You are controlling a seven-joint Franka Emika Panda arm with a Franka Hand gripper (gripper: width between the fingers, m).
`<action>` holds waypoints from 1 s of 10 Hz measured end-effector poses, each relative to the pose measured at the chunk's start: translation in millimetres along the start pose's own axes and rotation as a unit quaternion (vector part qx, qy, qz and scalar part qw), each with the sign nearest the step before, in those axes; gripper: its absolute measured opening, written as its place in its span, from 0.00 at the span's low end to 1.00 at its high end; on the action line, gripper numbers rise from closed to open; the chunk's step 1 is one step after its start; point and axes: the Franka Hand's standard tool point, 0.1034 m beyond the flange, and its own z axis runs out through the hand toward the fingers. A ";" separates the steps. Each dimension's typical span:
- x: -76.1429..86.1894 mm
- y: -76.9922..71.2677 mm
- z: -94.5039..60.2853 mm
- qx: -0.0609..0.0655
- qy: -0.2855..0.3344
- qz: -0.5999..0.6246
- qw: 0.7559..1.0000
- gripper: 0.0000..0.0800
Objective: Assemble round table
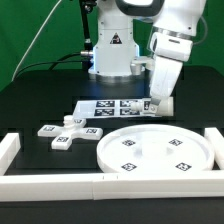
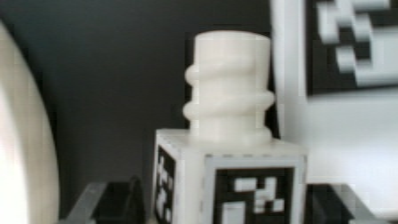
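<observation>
The short white leg (image 2: 231, 90) fills the wrist view: a knobbed stud on a squarish body with black-and-white tags. My gripper (image 2: 231, 205) is shut on that body, with a dark finger (image 2: 107, 200) against each side. In the exterior view the gripper (image 1: 157, 106) stands low over the marker board (image 1: 105, 107), and a dark tagged bit of the leg (image 1: 151, 104) shows between its fingers, with the white stud sticking out to the left. The large round disc top (image 1: 155, 150) lies flat just in front of it. The cross-shaped base (image 1: 70, 131) lies toward the exterior view's left.
White border rails (image 1: 50, 185) run along the front and both sides of the black table. The robot's base (image 1: 112, 55) stands behind the marker board (image 2: 347, 60). The disc top's rim (image 2: 9, 110) curves past close to the leg.
</observation>
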 end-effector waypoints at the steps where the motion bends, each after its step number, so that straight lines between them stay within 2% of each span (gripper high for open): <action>1: 4.2 -0.5 -1.1 0.009 0.003 0.036 0.999 0.50; 4: 8.3 -2.2 -1.8 0.018 0.008 0.127 0.992 0.50; 5: 11.0 -2.9 -3.2 0.024 0.008 0.188 0.982 0.50; 6: 17.1 -3.8 -8.4 0.029 0.007 0.283 0.959 0.50; 7: 22.4 -6.5 -9.8 0.042 0.015 0.360 0.932 0.50; 9: 22.3 -3.5 -8.4 0.072 0.034 0.472 0.878 0.50; 10: 26.7 -5.9 -9.5 0.075 0.033 0.488 0.869 0.50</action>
